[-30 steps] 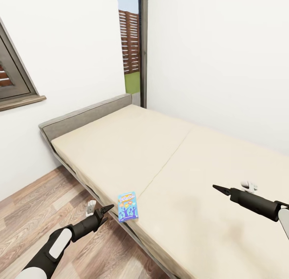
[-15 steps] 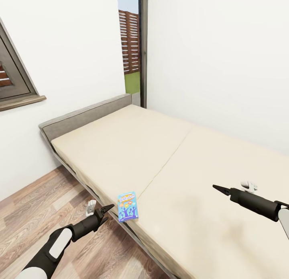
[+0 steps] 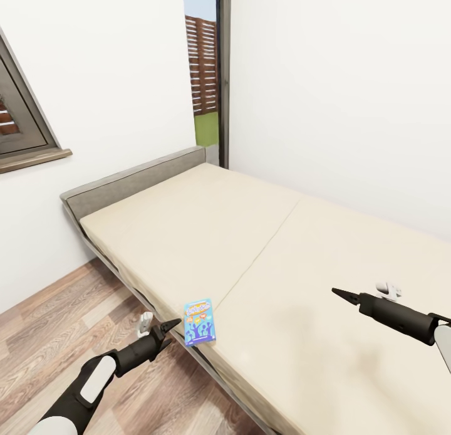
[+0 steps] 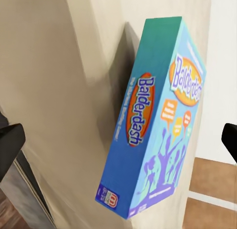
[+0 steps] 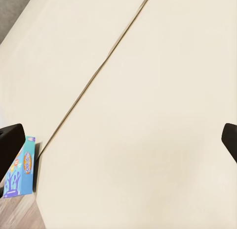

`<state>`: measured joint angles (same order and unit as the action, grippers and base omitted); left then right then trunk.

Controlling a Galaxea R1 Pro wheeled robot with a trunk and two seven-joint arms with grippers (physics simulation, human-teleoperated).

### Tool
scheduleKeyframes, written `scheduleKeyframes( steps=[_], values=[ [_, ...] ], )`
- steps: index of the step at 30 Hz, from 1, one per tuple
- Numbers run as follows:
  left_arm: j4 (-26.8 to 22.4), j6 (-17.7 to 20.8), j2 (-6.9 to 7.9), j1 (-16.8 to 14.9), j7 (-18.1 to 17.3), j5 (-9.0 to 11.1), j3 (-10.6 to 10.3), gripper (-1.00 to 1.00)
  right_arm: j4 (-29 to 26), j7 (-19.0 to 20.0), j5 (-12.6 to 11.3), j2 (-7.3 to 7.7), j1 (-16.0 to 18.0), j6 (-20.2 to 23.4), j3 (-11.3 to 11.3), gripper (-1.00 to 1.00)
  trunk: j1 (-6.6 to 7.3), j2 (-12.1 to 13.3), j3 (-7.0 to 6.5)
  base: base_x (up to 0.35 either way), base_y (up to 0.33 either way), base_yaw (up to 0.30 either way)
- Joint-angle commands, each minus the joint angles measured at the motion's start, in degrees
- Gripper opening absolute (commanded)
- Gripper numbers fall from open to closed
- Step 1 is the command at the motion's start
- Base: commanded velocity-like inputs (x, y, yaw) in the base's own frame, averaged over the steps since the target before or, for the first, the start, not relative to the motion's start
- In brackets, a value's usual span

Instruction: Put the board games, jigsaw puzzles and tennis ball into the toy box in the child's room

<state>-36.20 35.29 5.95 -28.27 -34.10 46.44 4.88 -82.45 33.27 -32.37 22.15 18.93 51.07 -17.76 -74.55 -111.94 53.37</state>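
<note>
While the right gripper hovers open over the bed, the open left gripper reaches low beside the blue board game at the bed's near edge.

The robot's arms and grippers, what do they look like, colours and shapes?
Both arms have glossy white shells that give way to matte black forearm sections, tapering toward the tips. The left gripper and right gripper end in thin, pointed black fingers. A small white block sits on each wrist. No cables or markings are visible.
</note>
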Motion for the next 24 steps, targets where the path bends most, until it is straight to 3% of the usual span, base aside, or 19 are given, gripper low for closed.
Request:
scheduleKeyframes(
  steps=[1, 8, 24],
  values=[
    [0.04, 0.42, -0.46, -0.03, -0.01, 0.18, 0.09, 1.0, -0.02, 0.21, 0.03, -0.01, 0.05, 0.35, -0.08, 1.0, 0.01, -0.02, 0.05, 0.0, 0.0, 0.0],
    [0.27, 0.52, -2.24, -0.03, 0.2, 0.04, 0.0, 1.0, 0.0, 0.21, 0.03, -0.01, 0.05, 0.35, -0.08, 1.0, 0.01, -0.02, 0.05, 0.0, 0.0, 0.0],
    [0.41, 0.57, -3.04, -0.03, 0.33, -0.03, -0.01, 1.0, 0.01, 0.22, 0.03, -0.01, 0.04, 0.35, -0.08, 1.0, 0.01, -0.02, 0.05, 0.0, 0.0, 0.0]
  ],
)
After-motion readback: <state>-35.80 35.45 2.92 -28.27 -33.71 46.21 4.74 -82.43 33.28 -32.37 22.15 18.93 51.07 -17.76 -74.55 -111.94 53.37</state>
